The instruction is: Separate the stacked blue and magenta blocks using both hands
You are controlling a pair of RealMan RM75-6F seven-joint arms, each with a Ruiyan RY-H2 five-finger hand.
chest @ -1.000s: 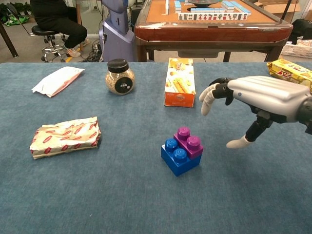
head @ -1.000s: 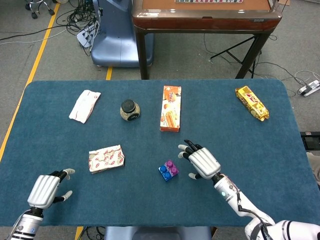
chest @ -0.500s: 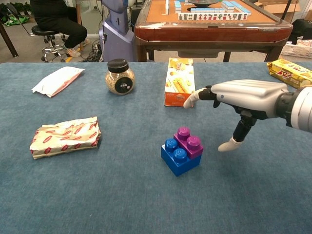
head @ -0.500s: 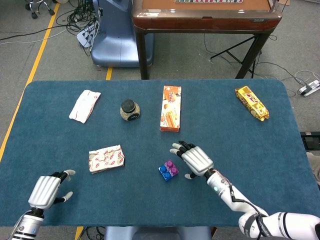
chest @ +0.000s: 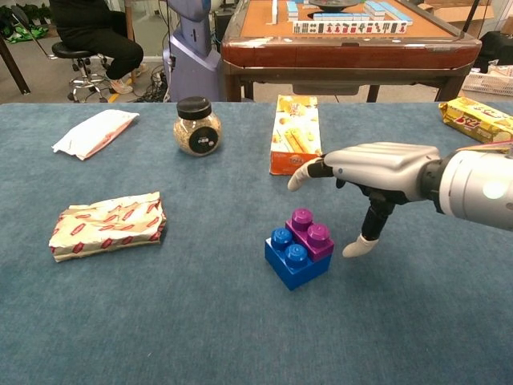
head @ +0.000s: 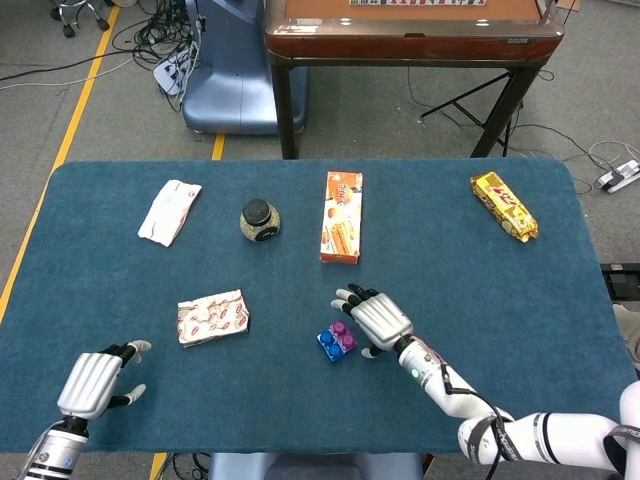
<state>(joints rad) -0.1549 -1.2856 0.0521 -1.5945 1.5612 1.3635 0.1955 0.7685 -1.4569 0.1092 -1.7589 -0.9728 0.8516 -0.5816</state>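
Observation:
A magenta block (chest: pixel 311 235) (head: pixel 343 332) sits stacked on a blue block (chest: pixel 292 258) (head: pixel 329 346) near the middle front of the blue table. My right hand (chest: pixel 375 172) (head: pixel 366 314) hovers just right of and above the stack, fingers spread, its thumb pointing down beside the magenta block without touching it. My left hand (head: pixel 92 381) rests open near the table's front left corner, far from the blocks; the chest view does not show it.
A crumpled red-and-white packet (chest: pixel 107 224) lies left of the blocks. Behind them stand an orange box (chest: pixel 295 135) and a black-lidded jar (chest: pixel 196 126). A white pouch (chest: pixel 94 131) is at far left, a yellow snack bag (chest: pixel 476 117) at far right.
My right hand has moved left toward the block stack, ending close beside it. The left hand and the blocks have stayed put.

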